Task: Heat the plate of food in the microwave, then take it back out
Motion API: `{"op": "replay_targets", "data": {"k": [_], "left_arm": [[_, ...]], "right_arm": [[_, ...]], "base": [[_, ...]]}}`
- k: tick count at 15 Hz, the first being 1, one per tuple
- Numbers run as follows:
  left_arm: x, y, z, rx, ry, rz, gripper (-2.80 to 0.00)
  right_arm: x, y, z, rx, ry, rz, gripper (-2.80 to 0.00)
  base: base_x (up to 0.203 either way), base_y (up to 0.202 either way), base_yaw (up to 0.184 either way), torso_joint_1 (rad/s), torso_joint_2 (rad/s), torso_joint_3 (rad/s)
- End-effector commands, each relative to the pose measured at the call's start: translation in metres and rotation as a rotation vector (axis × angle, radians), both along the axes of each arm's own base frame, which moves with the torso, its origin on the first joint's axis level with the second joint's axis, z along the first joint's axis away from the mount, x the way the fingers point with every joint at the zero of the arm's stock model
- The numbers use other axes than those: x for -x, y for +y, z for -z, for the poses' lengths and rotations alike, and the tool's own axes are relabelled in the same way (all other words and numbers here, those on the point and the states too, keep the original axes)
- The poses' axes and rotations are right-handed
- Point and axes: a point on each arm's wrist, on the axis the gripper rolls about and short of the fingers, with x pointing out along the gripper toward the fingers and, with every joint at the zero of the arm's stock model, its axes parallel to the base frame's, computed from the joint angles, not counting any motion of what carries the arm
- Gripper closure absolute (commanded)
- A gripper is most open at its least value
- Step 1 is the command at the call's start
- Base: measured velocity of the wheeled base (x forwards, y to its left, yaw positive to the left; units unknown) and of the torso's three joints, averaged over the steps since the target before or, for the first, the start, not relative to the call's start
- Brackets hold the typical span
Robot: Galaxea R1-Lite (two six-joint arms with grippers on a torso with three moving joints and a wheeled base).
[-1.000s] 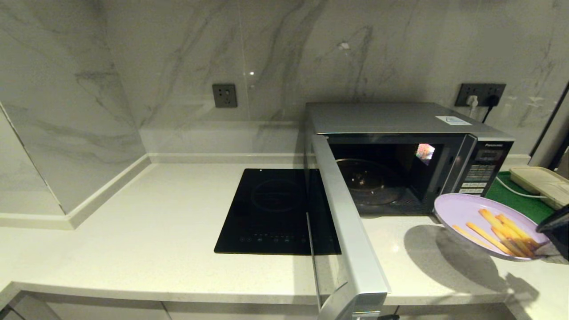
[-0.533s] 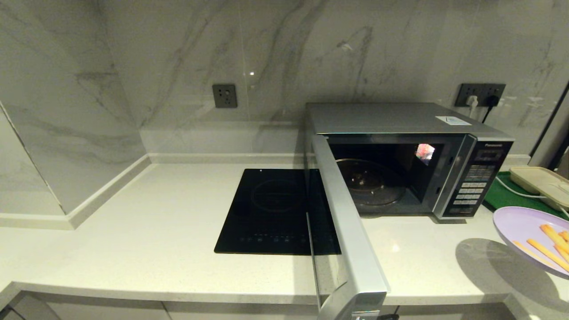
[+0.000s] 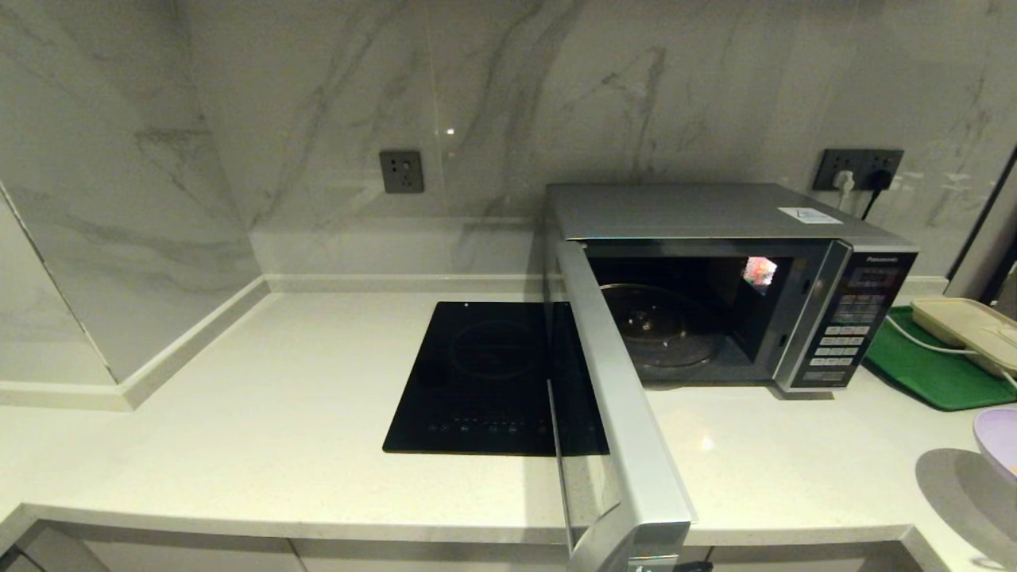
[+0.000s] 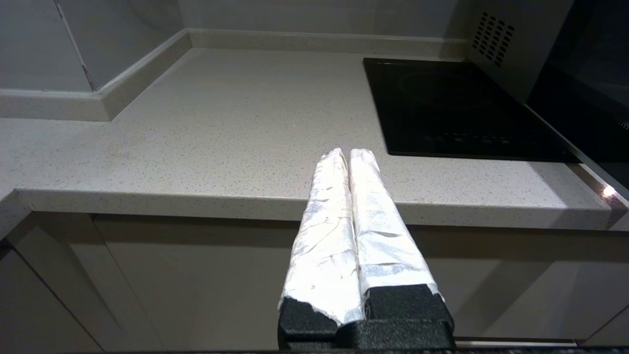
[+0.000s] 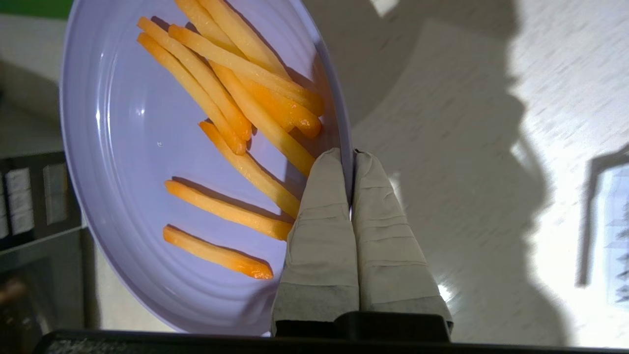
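The pale lilac plate of food [image 5: 128,162] carries several orange-yellow sticks [image 5: 231,83]. My right gripper [image 5: 352,157] is shut on its rim, one finger inside and one outside. In the head view only a sliver of the plate [image 3: 999,441] shows at the right edge, held above the counter to the right of the microwave; the right gripper is out of that view. The silver microwave [image 3: 715,210] stands with its door [image 3: 628,429] swung wide open toward me and a bare glass turntable [image 3: 659,326] inside. My left gripper [image 4: 345,155] is shut on nothing, in front of the counter edge.
A flat black cooktop [image 3: 485,373] lies left of the microwave, partly behind the open door. A green mat [image 3: 929,373] with a beige lidded box [image 3: 965,326] sits right of the microwave. A white cable [image 3: 914,338] runs across the mat. Marble walls [image 3: 119,199] close off the back and left.
The plate has travelled to the right, from in front of the microwave's keypad to the head view's right edge, uncovering the green mat. The microwave door stays open.
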Motion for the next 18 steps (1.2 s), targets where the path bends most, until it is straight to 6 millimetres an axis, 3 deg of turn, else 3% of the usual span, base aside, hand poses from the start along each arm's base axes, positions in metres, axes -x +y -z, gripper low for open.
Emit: {"op": "replay_targets", "data": {"k": [1, 11, 18], "left_arm": [[0.000, 0.000, 0.000, 0.001, 0.000, -0.001, 0.00], [0.000, 0.000, 0.000, 0.001, 0.000, 0.000, 0.00], [0.000, 0.000, 0.000, 0.001, 0.000, -0.001, 0.00]], "right_arm": [[0.004, -0.022, 0.019, -0.050, 0.030, 0.031, 0.00], [-0.010, -0.062, 0.072, -0.073, 0.005, -0.061, 0.00], [-0.024, -0.089, 0.083, -0.055, 0.002, -0.069, 0.00]], "base": [[0.000, 0.000, 0.000, 0.000, 0.00, 0.000], [0.000, 0.000, 0.000, 0.000, 0.00, 0.000], [0.000, 0.000, 0.000, 0.000, 0.00, 0.000]]}}
